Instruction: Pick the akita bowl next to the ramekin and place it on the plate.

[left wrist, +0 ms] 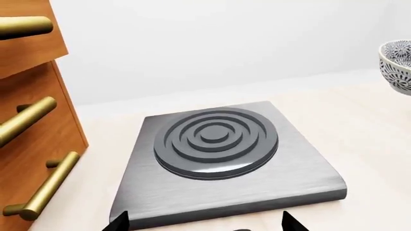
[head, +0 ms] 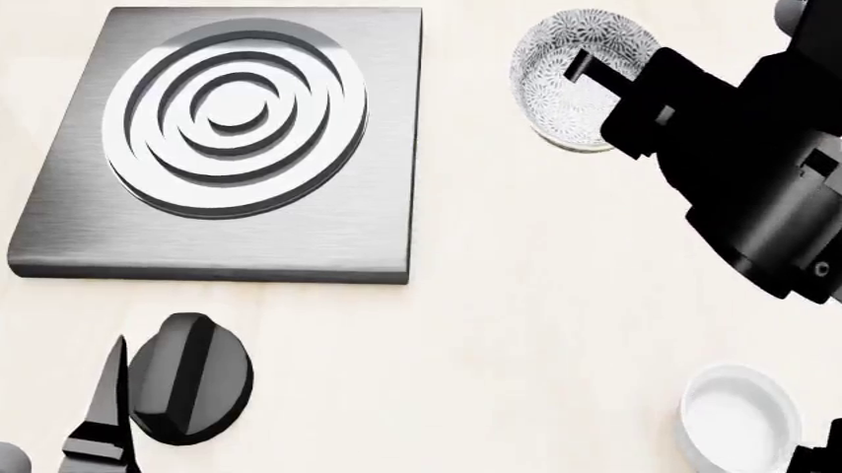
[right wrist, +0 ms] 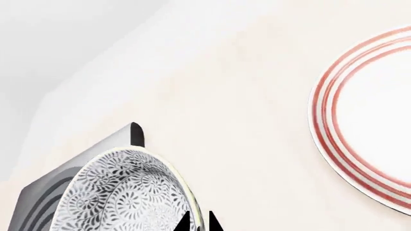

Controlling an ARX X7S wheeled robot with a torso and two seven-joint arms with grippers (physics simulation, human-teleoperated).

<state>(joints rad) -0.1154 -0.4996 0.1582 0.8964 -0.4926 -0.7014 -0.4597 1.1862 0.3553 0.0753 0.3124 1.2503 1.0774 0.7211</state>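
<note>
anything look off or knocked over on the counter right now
Nothing stands out. The akita bowl is held up off the counter by the right end effector, the ramekin is upright, the plate lies flat, and the burner looks undamaged. No spills.

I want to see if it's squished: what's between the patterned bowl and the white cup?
Nothing. In the head view, only bare counter lies between the patterned bowl and the white cup, though the right arm overhangs part.

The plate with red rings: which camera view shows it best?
The right wrist view shows the plate best: its red rings and white middle are clear, though the picture's edge cuts it. The head view and the left wrist view do not show it at all.
</note>
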